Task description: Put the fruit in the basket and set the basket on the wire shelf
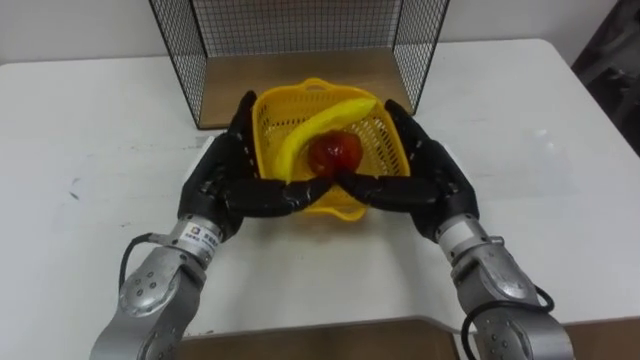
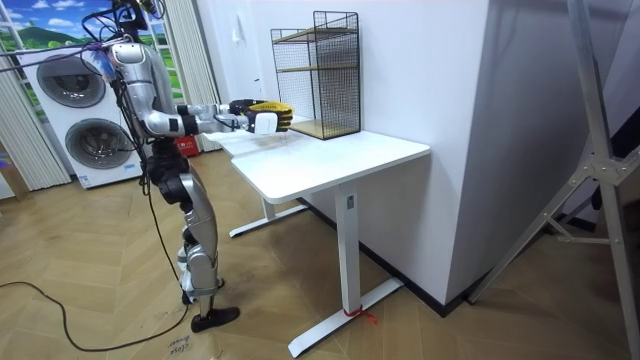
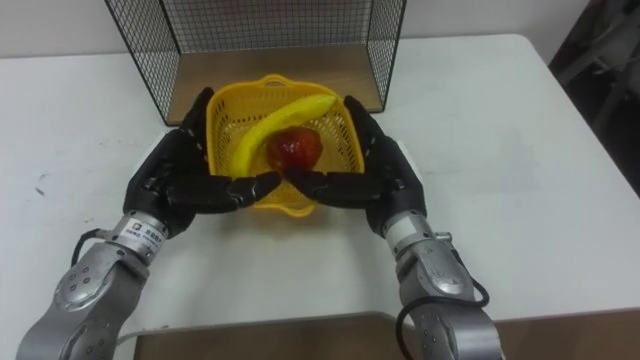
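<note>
A yellow plastic basket holds a banana and a red apple. I carry it between both hands just above the white table. My left hand presses its left side and my right hand its right side. The fingers are straight along the walls and the thumbs lie along the near rim. The black wire shelf with a wooden floor stands directly behind the basket, its open front facing me. In the room view I stand at the table's long side, arms stretched forward with the basket.
The wire shelf has an upper wooden level and sits at the table's far side near the wall. Bare tabletop lies to both sides of my hands. A wooden edge shows at the bottom of the view.
</note>
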Tool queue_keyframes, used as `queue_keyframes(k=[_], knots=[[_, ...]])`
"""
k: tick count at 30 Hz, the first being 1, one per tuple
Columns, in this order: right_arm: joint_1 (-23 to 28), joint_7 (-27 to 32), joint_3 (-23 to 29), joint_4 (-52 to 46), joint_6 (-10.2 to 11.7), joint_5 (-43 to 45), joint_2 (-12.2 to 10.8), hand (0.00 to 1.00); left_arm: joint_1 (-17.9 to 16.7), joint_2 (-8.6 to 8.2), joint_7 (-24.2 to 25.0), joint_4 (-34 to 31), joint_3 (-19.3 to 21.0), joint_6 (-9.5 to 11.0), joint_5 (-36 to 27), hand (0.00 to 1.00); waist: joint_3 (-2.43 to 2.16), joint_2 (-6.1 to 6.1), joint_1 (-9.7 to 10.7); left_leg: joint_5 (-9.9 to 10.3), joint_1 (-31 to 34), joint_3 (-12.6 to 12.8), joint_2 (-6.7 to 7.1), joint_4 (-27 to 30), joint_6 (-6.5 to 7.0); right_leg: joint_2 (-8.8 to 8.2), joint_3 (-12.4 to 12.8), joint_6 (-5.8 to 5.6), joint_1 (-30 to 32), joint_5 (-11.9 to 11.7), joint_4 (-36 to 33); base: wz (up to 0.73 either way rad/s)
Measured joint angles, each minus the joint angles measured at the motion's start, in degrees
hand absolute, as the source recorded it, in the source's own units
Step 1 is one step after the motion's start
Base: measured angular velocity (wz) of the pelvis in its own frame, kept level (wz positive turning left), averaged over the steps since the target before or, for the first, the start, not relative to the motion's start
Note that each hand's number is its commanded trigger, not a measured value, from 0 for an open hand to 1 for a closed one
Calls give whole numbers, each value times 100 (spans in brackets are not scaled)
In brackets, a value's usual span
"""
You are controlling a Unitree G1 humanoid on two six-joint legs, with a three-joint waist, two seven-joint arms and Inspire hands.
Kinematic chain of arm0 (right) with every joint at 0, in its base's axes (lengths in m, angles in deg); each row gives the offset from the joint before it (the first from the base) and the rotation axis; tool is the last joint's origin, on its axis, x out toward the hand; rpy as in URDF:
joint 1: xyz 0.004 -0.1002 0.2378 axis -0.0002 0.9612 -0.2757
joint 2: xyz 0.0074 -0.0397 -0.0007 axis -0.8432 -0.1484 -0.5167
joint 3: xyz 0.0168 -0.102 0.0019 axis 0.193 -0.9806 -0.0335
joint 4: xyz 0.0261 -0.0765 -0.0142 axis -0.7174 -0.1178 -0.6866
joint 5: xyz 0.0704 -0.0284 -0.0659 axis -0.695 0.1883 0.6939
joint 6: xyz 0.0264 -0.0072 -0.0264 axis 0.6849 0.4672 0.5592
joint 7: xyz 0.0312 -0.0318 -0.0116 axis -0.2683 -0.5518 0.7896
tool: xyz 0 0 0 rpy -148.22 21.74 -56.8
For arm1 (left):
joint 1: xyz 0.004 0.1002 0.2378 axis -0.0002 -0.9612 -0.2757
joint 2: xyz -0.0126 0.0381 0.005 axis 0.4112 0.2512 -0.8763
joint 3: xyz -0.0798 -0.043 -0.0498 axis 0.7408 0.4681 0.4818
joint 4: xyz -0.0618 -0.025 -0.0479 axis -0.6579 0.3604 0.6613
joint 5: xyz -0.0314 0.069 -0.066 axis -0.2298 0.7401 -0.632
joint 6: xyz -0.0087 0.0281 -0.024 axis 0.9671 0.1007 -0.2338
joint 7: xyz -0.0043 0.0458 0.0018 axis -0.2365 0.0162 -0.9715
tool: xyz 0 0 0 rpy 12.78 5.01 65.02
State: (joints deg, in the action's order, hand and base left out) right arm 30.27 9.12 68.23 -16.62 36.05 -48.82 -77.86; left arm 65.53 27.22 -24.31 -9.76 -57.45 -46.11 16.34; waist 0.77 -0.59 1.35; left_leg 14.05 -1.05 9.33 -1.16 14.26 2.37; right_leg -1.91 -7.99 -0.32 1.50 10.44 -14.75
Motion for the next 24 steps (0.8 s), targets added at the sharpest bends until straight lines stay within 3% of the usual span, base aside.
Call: queue_keyframes(k=[14, 17, 20, 23, 24], knots=[[0, -17, -8, -1, 68, 58, -14, 0, 2, -56, -138, -89, 33, 10, -62, 0, -18, 31, -4, 1, 16, 15, -21, 135, -3, -3, 8, 10, 13, -4, -118, 0], [-1, -82, 40, -9, 68, 95, -6, 0, 1, -173, -137, -88, 109, 10, -50, 0, -36, 75, -17, 3, 50, 88, -37, 256, -6, -15, 15, 34, 81, 18, -266, -6], [6, -121, 20, -28, 68, 51, -13, 0, 1, -161, -137, -7, 124, 10, -55, 0, -23, 122, -132, 151, 291, 138, -165, 936, -92, 15, -23, 120, 207, 124, -606, -22], [9, -243, 23, -20, 69, 69, -3, 0, -3, -171, -138, 173, 169, 10, -52, 0, -6, 138, -198, 332, 654, 31, -345, 1906, -175, 66, -24, 242, 314, 399, -985, -8], [9, -244, 15, -9, 69, 65, 6, 0, -4, -169, -138, 185, 147, 9, -52, 0, 22, 156, -192, 348, 758, -12, -400, 2189, -198, 88, 4, 267, 370, 547, -1140, 14]])
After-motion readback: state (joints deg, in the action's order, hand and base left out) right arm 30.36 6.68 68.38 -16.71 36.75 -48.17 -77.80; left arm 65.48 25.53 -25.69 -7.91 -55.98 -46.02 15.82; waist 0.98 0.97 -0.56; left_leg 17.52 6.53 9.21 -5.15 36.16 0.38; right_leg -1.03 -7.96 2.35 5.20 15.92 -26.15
